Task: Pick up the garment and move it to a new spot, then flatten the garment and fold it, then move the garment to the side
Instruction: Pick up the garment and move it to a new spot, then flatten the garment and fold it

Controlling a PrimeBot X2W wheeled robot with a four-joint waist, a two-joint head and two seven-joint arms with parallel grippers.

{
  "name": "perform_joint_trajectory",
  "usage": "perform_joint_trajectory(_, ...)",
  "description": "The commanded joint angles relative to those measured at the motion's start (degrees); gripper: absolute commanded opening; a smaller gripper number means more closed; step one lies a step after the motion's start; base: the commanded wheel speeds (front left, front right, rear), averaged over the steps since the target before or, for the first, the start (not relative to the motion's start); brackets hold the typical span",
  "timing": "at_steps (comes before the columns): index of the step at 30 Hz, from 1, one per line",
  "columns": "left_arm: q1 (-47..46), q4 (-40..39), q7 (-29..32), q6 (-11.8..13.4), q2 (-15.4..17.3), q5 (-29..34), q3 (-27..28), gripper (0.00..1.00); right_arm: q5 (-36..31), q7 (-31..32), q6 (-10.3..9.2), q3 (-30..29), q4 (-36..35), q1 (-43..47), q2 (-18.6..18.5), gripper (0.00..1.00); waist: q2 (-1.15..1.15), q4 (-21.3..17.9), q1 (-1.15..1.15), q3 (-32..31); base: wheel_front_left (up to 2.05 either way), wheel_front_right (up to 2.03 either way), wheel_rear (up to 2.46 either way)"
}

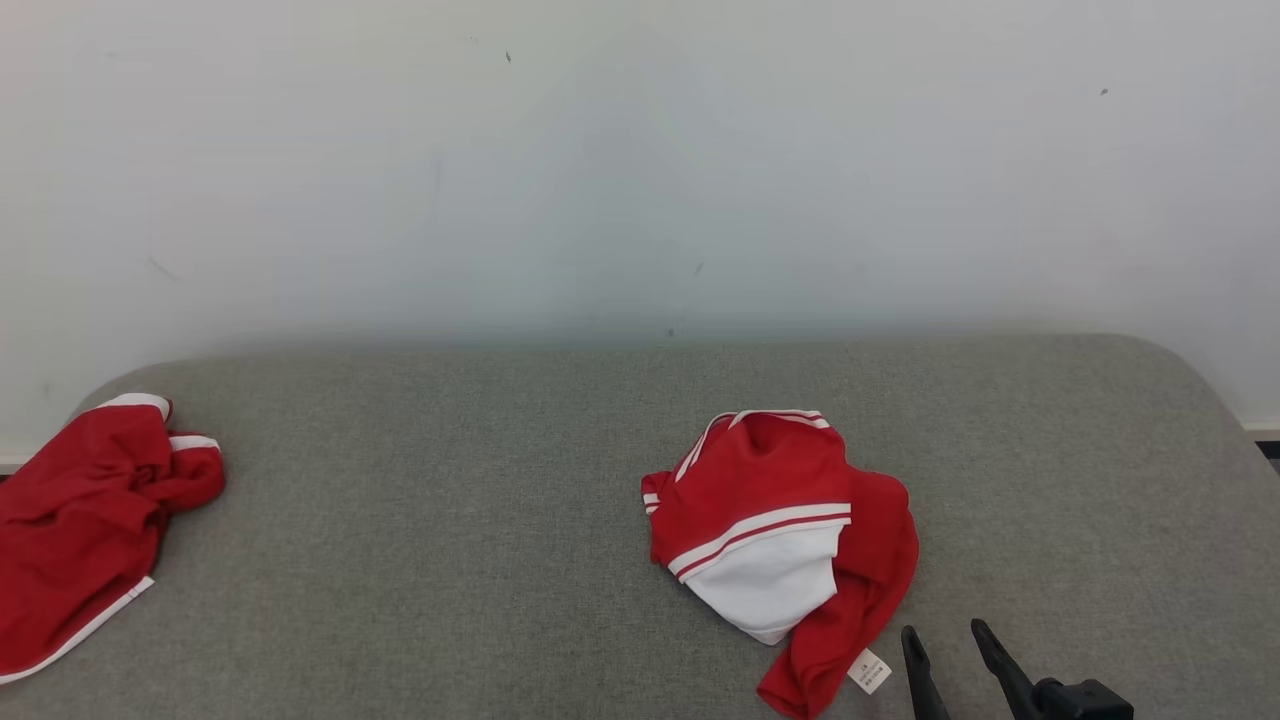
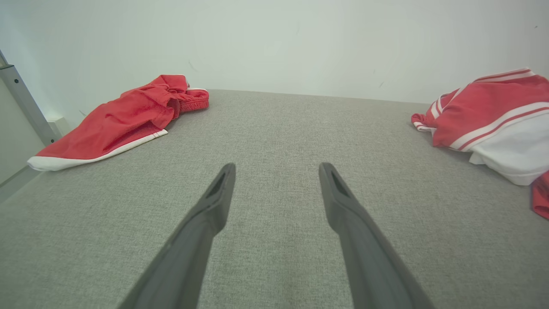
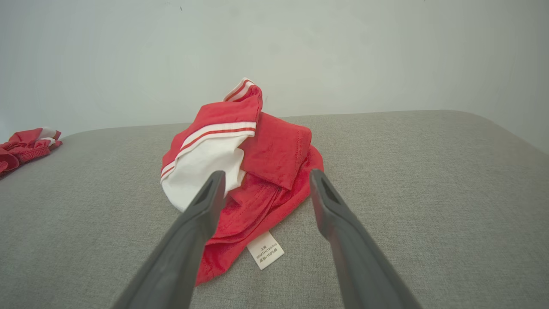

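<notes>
The garment (image 1: 780,540), red with a white panel and red-and-white striped bands, lies crumpled on the grey cushion right of centre. Its white care label (image 1: 869,670) pokes out at the near edge. My right gripper (image 1: 944,630) stands open just to the near right of it, not touching it. In the right wrist view the garment (image 3: 274,150) lies straight ahead of the open right gripper (image 3: 266,174), the label (image 3: 266,250) between its fingers. My left gripper (image 2: 276,169) is open over bare cushion, with the garment (image 2: 493,124) far to its right.
A second red piece of clothing with white trim (image 1: 90,520) lies at the cushion's far left edge, also seen as a red heap (image 2: 124,120). The grey cushioned surface (image 1: 450,500) meets a pale wall (image 1: 640,180) behind. A metal post (image 2: 25,107) stands at the left.
</notes>
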Motion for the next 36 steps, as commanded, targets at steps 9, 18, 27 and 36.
perform_joint_trajectory(9, -0.8, 1.2, -0.2, -0.5, -0.2, 0.3, -0.1, 1.00, -0.1, 0.0, 0.19, 0.4, 0.1, -0.4, 0.5, 1.00, 0.00, -0.5, 0.01, 0.4, 0.00, 0.00, 0.00)
perform_joint_trajectory(18, -3.8, 4.8, -0.2, -0.9, -0.3, -0.2, -2.6, 1.00, 0.1, 1.0, 0.19, 1.3, -0.4, -1.1, 0.2, 1.00, 0.00, -2.3, 0.01, 1.0, 0.00, 0.00, 0.00)
perform_joint_trajectory(27, -16.4, 16.0, 8.1, -1.4, -0.9, -9.5, -7.8, 1.00, -0.2, 2.6, 0.19, 3.1, -2.5, -2.3, -0.7, 1.00, 0.00, -12.0, 0.01, 5.1, 0.00, 0.00, 0.00)
perform_joint_trajectory(36, -28.1, 24.2, 11.5, -1.3, -1.0, -17.2, -10.5, 1.00, -0.3, 2.6, 0.19, 3.1, -3.8, -3.8, -0.7, 1.00, 0.00, -22.0, 0.01, 10.2, 0.00, 0.00, 0.00)
